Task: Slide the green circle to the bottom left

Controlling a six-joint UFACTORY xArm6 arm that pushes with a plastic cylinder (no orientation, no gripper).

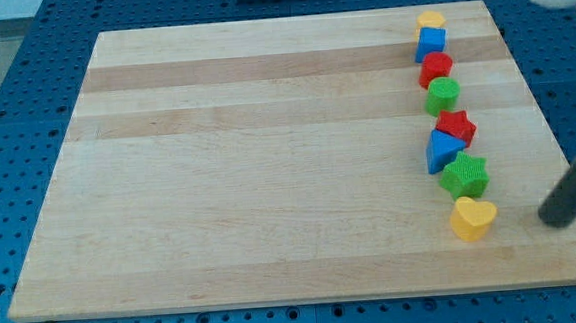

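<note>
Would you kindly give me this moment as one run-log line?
my tip: right of yellow heart, apart | green circle: untouched, in right-hand column of blocks | wooden board: bottom left unreached

I am counting eight blocks sitting on the wooden board (pixel 268 163). Two are showing yellow: a yellow heart (pixel 472 217) and a yellow block (pixel 431 19). Two are blue: a blue cube (pixel 431 41), a blue triangle (pixel 443 150). Two red: a red circle (pixel 436 68), a red star (pixel 456 127). Two green: the green circle (pixel 442 95), a green star (pixel 465 175).
</note>
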